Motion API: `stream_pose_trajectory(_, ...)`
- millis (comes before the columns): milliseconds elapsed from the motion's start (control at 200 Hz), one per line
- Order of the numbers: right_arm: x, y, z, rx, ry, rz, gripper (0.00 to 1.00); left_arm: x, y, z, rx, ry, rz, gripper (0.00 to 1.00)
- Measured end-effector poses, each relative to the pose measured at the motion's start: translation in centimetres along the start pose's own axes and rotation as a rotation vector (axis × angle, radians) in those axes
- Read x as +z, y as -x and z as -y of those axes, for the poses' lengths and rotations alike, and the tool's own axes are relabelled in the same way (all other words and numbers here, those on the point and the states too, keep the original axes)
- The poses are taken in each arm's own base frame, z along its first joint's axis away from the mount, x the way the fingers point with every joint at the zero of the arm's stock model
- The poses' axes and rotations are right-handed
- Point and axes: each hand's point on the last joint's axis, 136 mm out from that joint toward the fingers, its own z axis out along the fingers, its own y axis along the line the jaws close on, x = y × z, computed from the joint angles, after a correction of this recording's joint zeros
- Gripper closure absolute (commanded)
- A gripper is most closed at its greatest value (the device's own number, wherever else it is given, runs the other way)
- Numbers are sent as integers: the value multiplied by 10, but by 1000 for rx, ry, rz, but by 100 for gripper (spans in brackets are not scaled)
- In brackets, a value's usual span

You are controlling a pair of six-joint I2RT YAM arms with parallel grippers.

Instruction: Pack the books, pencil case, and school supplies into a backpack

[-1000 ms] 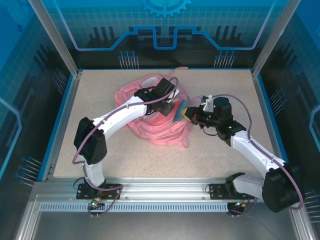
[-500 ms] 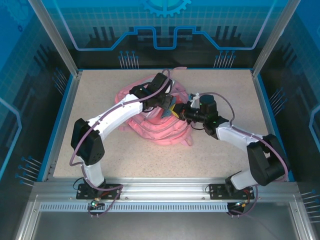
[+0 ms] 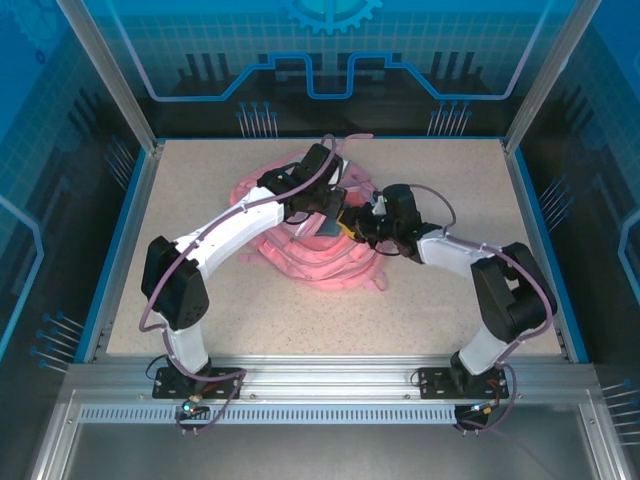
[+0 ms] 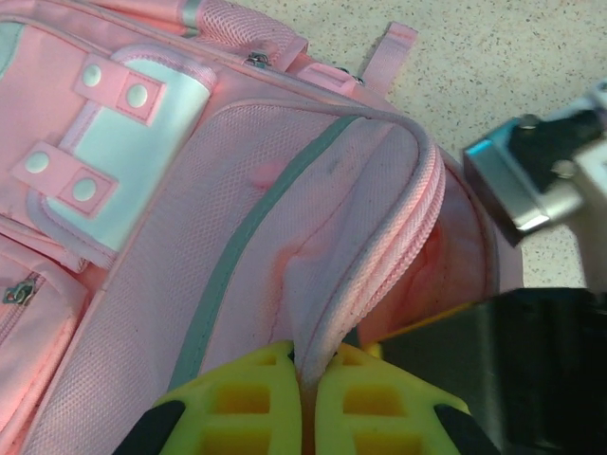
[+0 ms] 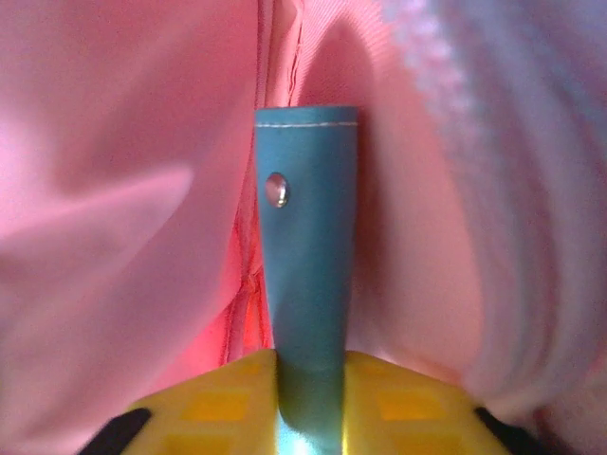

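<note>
Right gripper [image 5: 308,372], deeper, tight on teal piece [image 5: 308,237]; left gripper [image 4: 305,368] tight on pink backpack [image 4: 256,199].

Left arm [image 3: 240,225], right arm [image 3: 455,255]: extended forward, wrists converging. Left gripper [image 4: 305,365]: pinched closed. Right gripper [image 5: 308,365]: jaws narrowly parted, seemingly gripping.

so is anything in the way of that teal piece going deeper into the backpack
Nothing visible. The left gripper pinches the rim of the backpack, holding its mouth open; the teal piece in the right gripper sits between pink fabric walls.
</note>
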Motion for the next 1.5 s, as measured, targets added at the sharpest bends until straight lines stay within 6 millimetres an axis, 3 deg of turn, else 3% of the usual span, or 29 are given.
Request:
stream_pose_trajectory(140, 20, 3, -9, -6, 23, -57, 82, 0, 0, 0, -10, -15, -5, 99)
stream_pose_trajectory(365, 20, 2, -15, -40, 39, -75, 59, 1, 1, -6, -47, -18, -7, 92)
stream_pose_trajectory(465, -4, -4, -9, -50, 13, -58, 54, 0, 0, -3, -63, -40, -13, 82)
stream_pose_trajectory(595, -47, -2, 2, -61, -42, 8, 51, -1, 3, 5, -95, -91, -11, 47)
stream_pose_trajectory(655, -65, 1, 13, -60, -86, 47, 49, -2, 6, 8, -106, -117, -3, 37)
stream_pose_trajectory(750, -89, 3, 32, -60, -176, 97, 41, -6, 7, 5, -142, -152, 5, 27)
stream_pose_trajectory(865, -110, 3, 43, -107, -268, 146, 29, -22, -9, -17, -193, -151, 12, 21)
stream_pose_trajectory(1066, -122, -2, 36, -214, -317, 132, 22, -47, -69, -56, -261, -109, 1, 19)
stream_pose_trajectory(1156, -116, -5, 19, -276, -301, 108, 22, -44, -104, -62, -266, -95, -39, 22)
stream_pose_trajectory(1281, -100, -13, -1, -341, -277, 56, 22, -30, -140, -66, -250, -79, -106, 36)
stream_pose_trajectory(1376, -86, -23, -7, -365, -268, 4, 23, -24, -150, -68, -229, -73, -127, 50)
stream_pose_trajectory(1501, -70, -37, -4, -370, -272, -62, 24, -15, -146, -69, -204, -72, -112, 57)
